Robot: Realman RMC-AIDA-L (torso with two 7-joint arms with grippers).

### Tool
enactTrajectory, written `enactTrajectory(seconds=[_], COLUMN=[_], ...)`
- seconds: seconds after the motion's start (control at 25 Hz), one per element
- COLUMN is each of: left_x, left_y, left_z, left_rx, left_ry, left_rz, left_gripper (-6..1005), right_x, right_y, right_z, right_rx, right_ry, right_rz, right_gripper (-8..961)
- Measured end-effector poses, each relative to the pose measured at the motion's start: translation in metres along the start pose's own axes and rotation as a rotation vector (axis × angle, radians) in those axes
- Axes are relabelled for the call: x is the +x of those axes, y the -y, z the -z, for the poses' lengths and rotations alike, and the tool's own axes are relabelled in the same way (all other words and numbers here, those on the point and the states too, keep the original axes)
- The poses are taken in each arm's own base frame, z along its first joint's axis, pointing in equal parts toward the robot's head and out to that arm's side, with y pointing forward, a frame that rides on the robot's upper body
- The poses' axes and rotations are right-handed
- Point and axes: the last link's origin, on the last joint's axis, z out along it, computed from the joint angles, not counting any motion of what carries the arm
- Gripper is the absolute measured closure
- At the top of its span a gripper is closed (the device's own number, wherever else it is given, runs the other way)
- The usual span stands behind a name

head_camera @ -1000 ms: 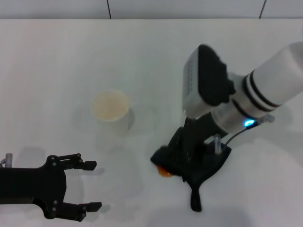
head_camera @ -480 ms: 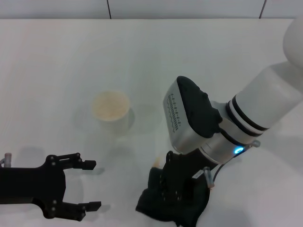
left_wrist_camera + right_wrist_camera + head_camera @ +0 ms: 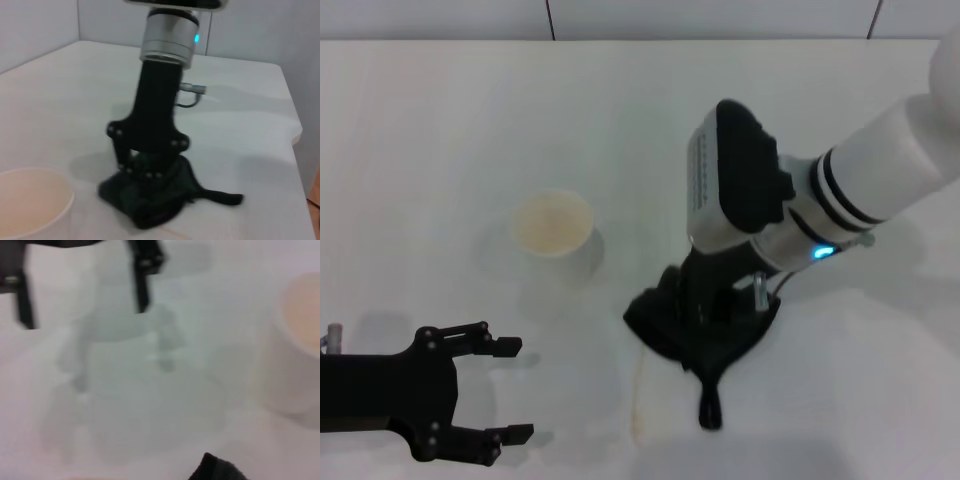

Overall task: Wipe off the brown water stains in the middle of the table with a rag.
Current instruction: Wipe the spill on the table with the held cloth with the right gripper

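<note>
Right gripper (image 3: 695, 322) pressed down into the rag (image 3: 705, 345); fingertips buried in the dark cloth, black on black, grip not readable. Brown water stains faintly visible beside the rag, whether more under the rag or not cannot be told. Left arm cut off by the head view's lower left edge. Paper cup (image 3: 30, 207) cropped at the left wrist view's corner. Right wrist view heavily blurred; only a sliver of rag at its edge.
</note>
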Motion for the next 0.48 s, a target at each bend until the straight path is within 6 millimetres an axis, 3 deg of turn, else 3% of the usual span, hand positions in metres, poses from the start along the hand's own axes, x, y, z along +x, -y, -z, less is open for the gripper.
enactTrajectory(seconds=[0.24, 0.48], left_x=[0.001, 0.001], left_y=[0.001, 0.002], left_z=[-0.001, -0.002], left_rx=[0.003, 0.005], left_ry=[-0.001, -0.001], left_rz=[-0.002, -0.004], left_gripper=[111, 111], right_x=[-0.003, -0.021], right_y=[0.000, -0.036], right_z=[-0.003, -0.012], right_rx=[0.012, -0.160], right_ry=[0.003, 0.013], right_rz=[0.016, 0.089], right_gripper=[873, 875])
